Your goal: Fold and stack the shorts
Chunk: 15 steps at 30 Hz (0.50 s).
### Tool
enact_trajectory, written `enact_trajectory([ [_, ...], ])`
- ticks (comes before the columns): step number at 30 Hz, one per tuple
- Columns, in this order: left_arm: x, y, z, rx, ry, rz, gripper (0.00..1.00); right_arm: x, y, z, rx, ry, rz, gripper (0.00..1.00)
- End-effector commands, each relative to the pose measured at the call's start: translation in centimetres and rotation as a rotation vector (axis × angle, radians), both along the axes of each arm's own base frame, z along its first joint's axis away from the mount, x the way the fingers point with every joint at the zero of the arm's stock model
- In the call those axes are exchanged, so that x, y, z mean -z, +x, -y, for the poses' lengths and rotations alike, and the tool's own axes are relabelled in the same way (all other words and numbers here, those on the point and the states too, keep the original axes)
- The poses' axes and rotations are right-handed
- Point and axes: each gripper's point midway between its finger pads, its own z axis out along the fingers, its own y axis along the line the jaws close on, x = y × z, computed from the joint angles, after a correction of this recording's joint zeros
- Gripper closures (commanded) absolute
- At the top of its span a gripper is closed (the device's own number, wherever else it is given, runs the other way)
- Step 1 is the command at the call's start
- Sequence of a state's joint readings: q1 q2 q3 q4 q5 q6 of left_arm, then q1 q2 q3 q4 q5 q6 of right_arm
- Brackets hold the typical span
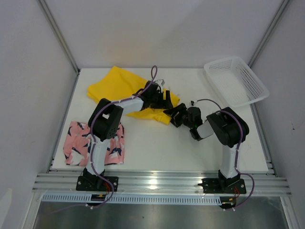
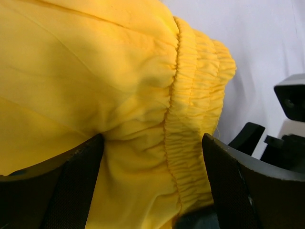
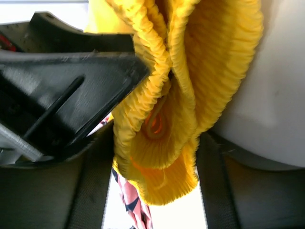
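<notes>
White walls box in a white table. From above, the yellow shorts lie rumpled at the back and the pink shorts at the near left corner, well apart. Both arms meet at the yellow pair's right edge.

From the left wrist, the left gripper stands wide, straddling the elastic waistband.

From the right wrist, the right gripper flanks the bunched band; whether it pinches, I cannot tell.

The cloth looks light and floppy, so that thick gathered band seems the surest hold.

Nearer shorts lie front-left of farther shorts.
</notes>
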State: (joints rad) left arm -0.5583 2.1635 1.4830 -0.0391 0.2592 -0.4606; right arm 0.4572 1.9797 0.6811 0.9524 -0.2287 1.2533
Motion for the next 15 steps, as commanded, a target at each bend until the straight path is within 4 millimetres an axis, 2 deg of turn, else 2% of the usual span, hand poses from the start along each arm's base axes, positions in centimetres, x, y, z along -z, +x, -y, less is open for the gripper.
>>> enact_trajectory([
  [1, 0.8, -4.2, 1.1, 0.081, -0.032, -0.129, 0.14, 2.8, 0.7, 1.6, 0.072, -0.033, -0.043, 0.37],
  [6, 0.2, -4.2, 1.3, 0.086, -0.049, -0.126, 0.14, 2.5, 0.9, 2.3, 0.073, -0.033, -0.017, 0.63],
  [10, -0.3, -4.3, 1.5, 0.087, -0.064, -0.117, 0.14, 2.0, 1.4, 2.3, 0.046, -0.046, 0.012, 0.76],
  [11, -0.4, -4.4, 1.5, 0.086, -0.065, -0.117, 0.14, 1.5, 1.6, 2.2, 0.026, -0.039, 0.025, 0.82],
  [12, -0.5, -4.3, 1.4, 0.084, -0.067, -0.114, 0.14, 1.5, 1.5, 2.1, 0.007, -0.045, 0.024, 0.92],
  [15, -1.5, -4.0, 1.6, 0.082, -0.075, -0.094, 0.14, 1.6, 0.9, 2.6, -0.036, -0.05, -0.006, 1.0],
])
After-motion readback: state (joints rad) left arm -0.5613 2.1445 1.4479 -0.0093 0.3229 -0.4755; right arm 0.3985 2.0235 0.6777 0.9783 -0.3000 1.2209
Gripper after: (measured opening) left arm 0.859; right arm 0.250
